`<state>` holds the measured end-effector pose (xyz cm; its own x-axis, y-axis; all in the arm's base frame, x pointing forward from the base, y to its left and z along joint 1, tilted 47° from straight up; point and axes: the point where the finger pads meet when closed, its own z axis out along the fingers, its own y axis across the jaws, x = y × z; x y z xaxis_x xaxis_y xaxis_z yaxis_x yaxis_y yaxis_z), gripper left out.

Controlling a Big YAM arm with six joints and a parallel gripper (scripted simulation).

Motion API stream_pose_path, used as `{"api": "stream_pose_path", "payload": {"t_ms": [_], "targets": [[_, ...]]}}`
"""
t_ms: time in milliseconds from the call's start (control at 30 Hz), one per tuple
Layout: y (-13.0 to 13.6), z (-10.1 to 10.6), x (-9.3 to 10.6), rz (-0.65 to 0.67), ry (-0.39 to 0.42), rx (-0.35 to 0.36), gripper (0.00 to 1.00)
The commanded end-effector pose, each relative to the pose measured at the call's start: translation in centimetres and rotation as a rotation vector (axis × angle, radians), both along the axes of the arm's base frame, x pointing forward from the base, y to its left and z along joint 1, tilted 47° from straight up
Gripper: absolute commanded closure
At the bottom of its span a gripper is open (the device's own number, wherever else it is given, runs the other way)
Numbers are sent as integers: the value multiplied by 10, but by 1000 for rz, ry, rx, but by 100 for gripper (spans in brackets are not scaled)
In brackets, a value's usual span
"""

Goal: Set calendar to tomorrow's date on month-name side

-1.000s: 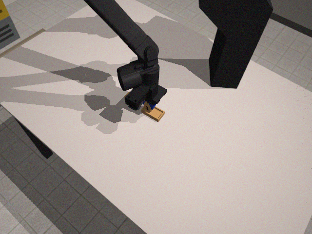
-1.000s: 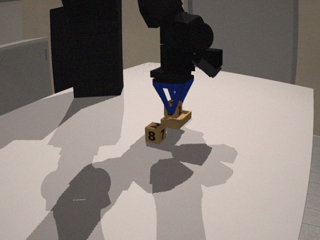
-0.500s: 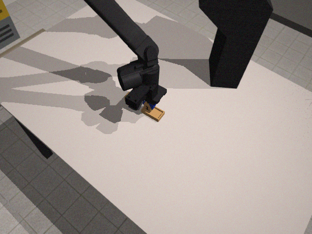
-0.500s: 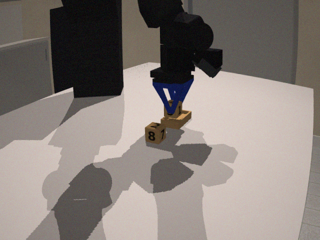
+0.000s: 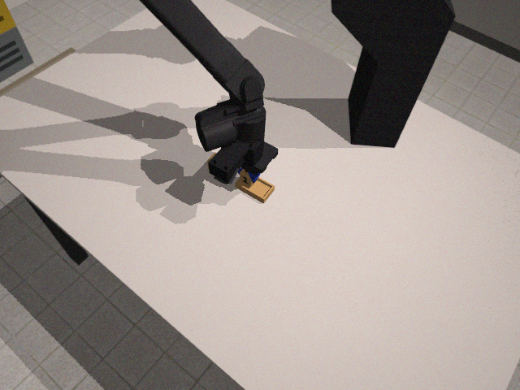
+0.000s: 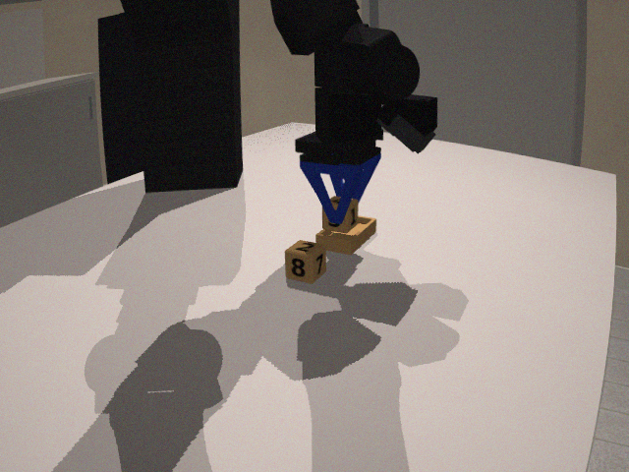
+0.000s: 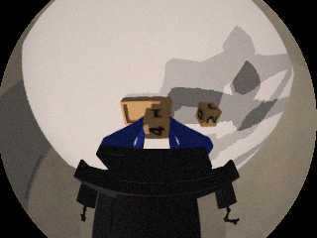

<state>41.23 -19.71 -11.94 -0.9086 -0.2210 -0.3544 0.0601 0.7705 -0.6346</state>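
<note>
Nearest in the exterior view: loose cube (image 5: 212,157) (image 6: 305,262) (image 7: 208,114), outside the tray, on the table (image 5: 335,252) (image 6: 507,305) (image 7: 99,59). Shows 8, 2 on top, and what reads as 1 or 7.

Just behind it: tray (image 5: 269,195) (image 6: 350,246) (image 7: 124,115), looks flat, one half bare. Second cube (image 5: 244,179) (image 6: 353,215) (image 7: 157,130) is over the other half, 1 on one side, 4 on the face toward the wrist camera. Can't tell if it touches the tray floor.

Gripper (image 5: 252,174) (image 6: 337,218) (image 7: 157,120) has its blue fingers pinching that second cube. Arm (image 5: 210,45) (image 6: 355,66) above, dark pedestal (image 5: 390,84) (image 6: 172,101) farther back.

Step in hand, my read: handling the first digit, either seating it or lifting it out. Next, if seating: check digit is upright, lower until flat, open straight up without dragging the tray. Then fetch the loose one, turn if needed, set beside. Today's date not readable from here, so target digits unconfirmed.

Count: 2 cubes (1 pinched, 1 loose), 1 tray, 1 arm, 1 gripper, 2 fingers.
</note>
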Motion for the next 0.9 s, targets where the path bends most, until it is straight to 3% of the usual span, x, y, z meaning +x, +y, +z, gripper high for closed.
{"api": "stream_pose_path", "payload": {"t_ms": [0,867], "targets": [[-6,3,2,-5,-2,-2,73],[-7,8,6,-12,-18,0,73]]}}
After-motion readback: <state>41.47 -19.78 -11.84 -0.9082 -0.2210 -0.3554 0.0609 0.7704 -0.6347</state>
